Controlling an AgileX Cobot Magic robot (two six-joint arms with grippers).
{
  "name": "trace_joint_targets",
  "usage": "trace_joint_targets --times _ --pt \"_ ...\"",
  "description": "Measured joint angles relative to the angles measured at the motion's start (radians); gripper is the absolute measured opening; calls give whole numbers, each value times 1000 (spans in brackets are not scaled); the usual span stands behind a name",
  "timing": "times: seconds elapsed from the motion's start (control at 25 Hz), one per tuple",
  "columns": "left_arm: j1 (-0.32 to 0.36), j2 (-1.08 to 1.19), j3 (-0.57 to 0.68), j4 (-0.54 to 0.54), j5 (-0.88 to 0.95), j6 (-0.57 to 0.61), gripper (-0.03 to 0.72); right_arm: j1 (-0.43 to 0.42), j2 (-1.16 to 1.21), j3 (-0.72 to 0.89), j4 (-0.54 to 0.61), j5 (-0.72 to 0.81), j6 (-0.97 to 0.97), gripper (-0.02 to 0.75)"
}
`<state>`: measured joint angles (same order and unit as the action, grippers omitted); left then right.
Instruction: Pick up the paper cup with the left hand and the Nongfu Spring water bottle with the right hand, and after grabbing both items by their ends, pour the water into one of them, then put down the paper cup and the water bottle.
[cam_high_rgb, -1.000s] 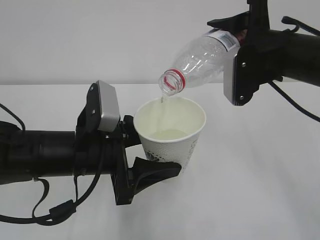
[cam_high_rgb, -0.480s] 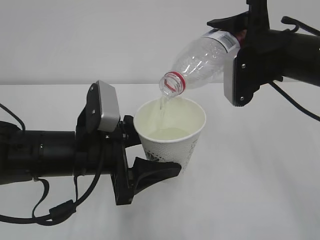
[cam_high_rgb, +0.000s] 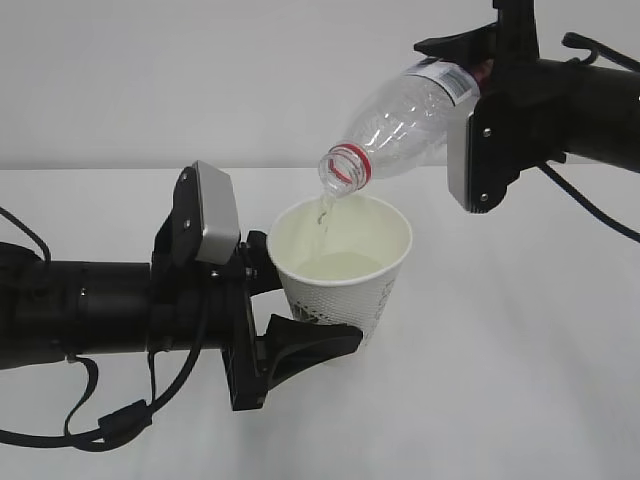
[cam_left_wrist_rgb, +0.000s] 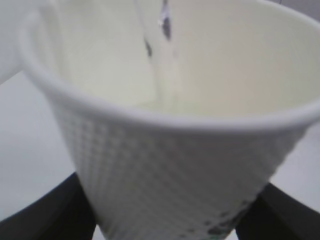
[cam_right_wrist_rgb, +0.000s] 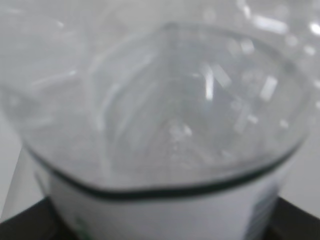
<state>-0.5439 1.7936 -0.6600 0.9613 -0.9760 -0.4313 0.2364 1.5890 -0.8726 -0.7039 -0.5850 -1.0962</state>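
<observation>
The white paper cup (cam_high_rgb: 345, 290) stands upright just above the table, and my left gripper (cam_high_rgb: 312, 303) is shut on its lower part, one black finger on each side. In the left wrist view the paper cup (cam_left_wrist_rgb: 165, 165) fills the frame between my left gripper's (cam_left_wrist_rgb: 165, 220) fingers. My right gripper (cam_high_rgb: 480, 75) is shut on the base end of the clear Nongfu Spring water bottle (cam_high_rgb: 400, 125), which is tilted mouth-down over the cup. A thin stream of water (cam_high_rgb: 322, 210) falls into the cup, where a pool (cam_high_rgb: 335, 268) lies. The bottle (cam_right_wrist_rgb: 165, 125) blurs the right wrist view.
The white table (cam_high_rgb: 520, 380) runs under both arms, with a plain white wall behind it. A black cable (cam_high_rgb: 110, 425) loops below the left arm, and another (cam_high_rgb: 590, 210) hangs under the right arm.
Water keeps running from the bottle into the cup. Both arms, the cup and the bottle hold their places.
</observation>
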Motion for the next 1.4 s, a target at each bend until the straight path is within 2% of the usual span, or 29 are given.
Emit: trace_joint_targets --times 1.4 --pt "0 0 0 2 2 0 543 0 0 0 4 -6 -6 476"
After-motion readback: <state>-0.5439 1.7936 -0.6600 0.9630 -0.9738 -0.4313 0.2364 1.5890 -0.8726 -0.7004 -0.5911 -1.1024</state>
